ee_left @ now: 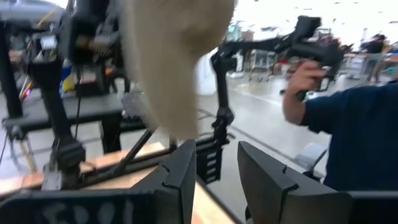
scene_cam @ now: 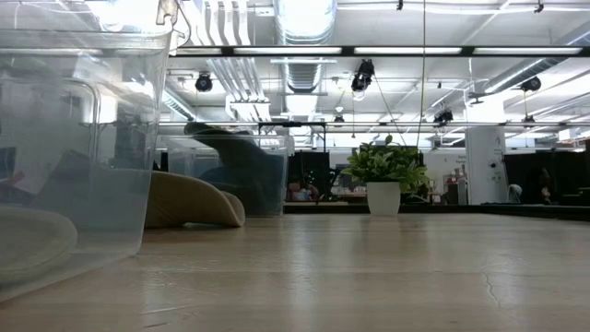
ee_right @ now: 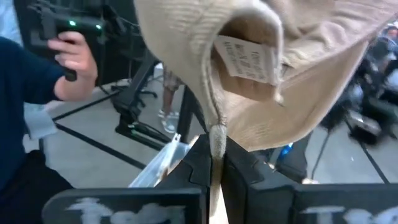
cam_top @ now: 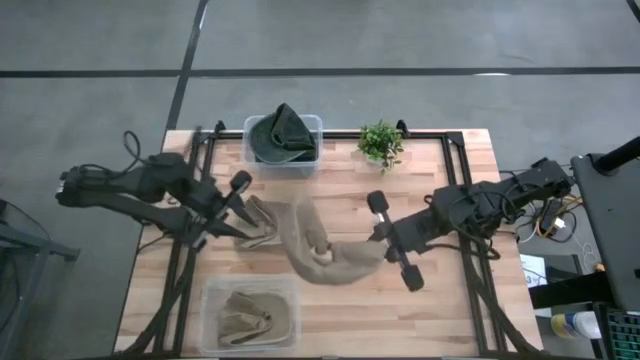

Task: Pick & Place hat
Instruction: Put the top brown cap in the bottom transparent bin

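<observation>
The left gripper (cam_top: 243, 203) is standing parted just beside one end of the tan hat (cam_top: 315, 245), gripping nothing (probably letting go so one arm carries it), while the right gripper (cam_top: 385, 238) is clenching the hat's other edge above the table (cam_top: 450, 300).

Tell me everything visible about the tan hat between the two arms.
The tan hat is soft, ribbed-looking fabric, stretched and twisted in a long drape across the table's middle. A white label shows inside its fold in the right wrist view. The right gripper is shut on its edge. The left gripper is open, the hat's other end hanging just ahead of its fingers, not pinched. It lies outside the bins.
</observation>
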